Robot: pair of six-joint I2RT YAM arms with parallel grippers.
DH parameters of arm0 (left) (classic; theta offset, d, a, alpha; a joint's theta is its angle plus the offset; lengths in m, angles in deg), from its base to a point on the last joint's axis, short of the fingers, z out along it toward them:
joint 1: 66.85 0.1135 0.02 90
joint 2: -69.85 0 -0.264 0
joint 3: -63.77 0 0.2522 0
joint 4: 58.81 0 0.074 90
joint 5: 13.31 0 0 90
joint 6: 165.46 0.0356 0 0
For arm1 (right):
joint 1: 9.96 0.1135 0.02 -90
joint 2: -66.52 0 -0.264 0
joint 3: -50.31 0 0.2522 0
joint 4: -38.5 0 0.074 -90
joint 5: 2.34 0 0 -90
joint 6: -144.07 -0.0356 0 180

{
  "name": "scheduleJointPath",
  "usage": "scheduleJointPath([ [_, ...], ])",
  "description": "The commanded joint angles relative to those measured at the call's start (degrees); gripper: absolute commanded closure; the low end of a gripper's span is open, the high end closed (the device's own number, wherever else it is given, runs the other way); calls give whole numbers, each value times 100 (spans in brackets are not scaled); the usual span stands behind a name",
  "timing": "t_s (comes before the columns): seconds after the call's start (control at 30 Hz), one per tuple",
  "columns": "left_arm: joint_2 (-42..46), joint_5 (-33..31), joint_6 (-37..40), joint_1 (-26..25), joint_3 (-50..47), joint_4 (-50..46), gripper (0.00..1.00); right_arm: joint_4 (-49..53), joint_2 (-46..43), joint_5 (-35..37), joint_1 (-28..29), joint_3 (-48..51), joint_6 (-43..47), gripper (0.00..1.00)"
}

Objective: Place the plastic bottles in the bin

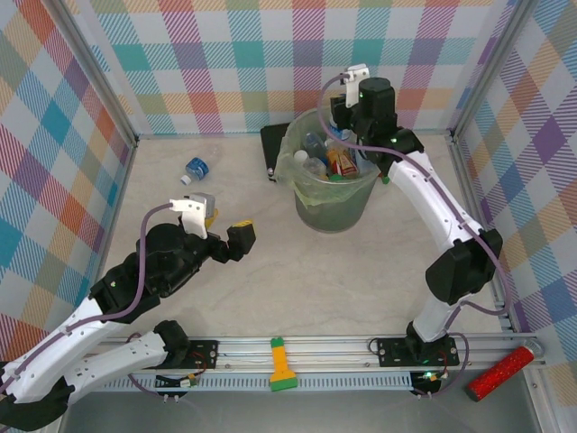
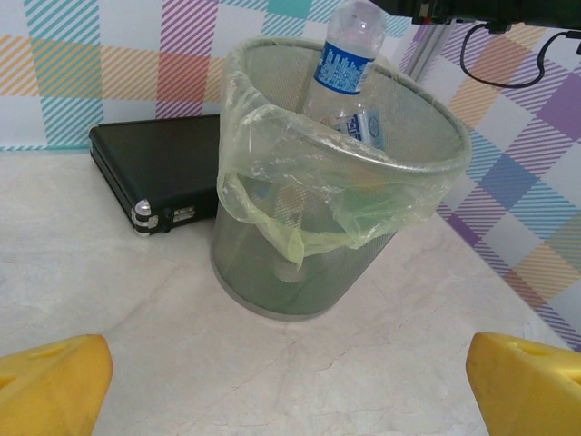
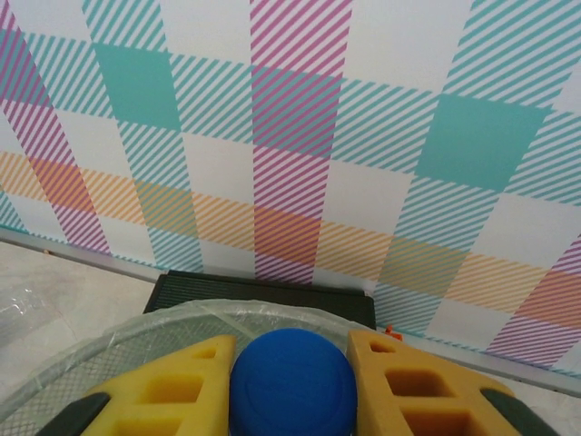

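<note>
- The right gripper (image 3: 290, 372) is clamped narrowly on the neck of a clear plastic bottle with a blue cap and blue label (image 2: 343, 65). The blue cap sits snug between the two yellow fingers (image 3: 186, 386) in the right wrist view.
- That bottle hangs over the mouth of the round translucent grey-green bin lined with a thin plastic bag (image 1: 335, 212). Its long axis is close to upright, cap uppermost. In the left wrist view its lower body dips behind the near rim, so it looks partly inside the opening.
- The drop turns on this relation: the bin lies straight below the held bottle, which is inside the rim line and not above the edge. Letting go should, I judge, send it down among the other bottles piled in the bin (image 1: 326, 161).
- The pile sits high, so the bottle may settle leaning against the rim and not sink in.
- The left gripper (image 1: 227, 225) stands wide open and holds nothing, high over the pale marbled table (image 1: 270, 289), its camera facing the bin.
- A loose clear bottle with a blue label (image 1: 198, 168) lies on its side on the table, well apart from the bin. It is beyond the left gripper, toward the back wall and slightly left.
- Its long axis appears to run diagonally, though it is small and hard to read.
- The left arm is plainly the nearer one for it.
- A flat black rectangular case (image 2: 154, 173) lies just behind the bin.
</note>
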Motion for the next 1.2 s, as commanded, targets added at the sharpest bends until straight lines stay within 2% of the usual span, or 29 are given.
scheduleJointPath([
  [0.0, 31, -84, -45, -59, -53, 28, 1, -656, -195, -30, -45, -86, 369, 71],
  [0.3, 117, -161, -40, -58, -44, -88, 0, -1383, 189, -72, -82, 208, 806, 71],
  [0.77, 209, -210, -58, -59, -96, -138, 0, -1321, -4, -520, -83, 1226, -97, 67],
  [1.07, 233, -180, -64, -59, -100, -133, 0, -1201, -175, -1051, -101, 1091, -501, 67],
  [1.17, 268, -201, -80, -54, -125, -129, 1, -1254, -166, -1100, -100, 908, -333, 67],
])
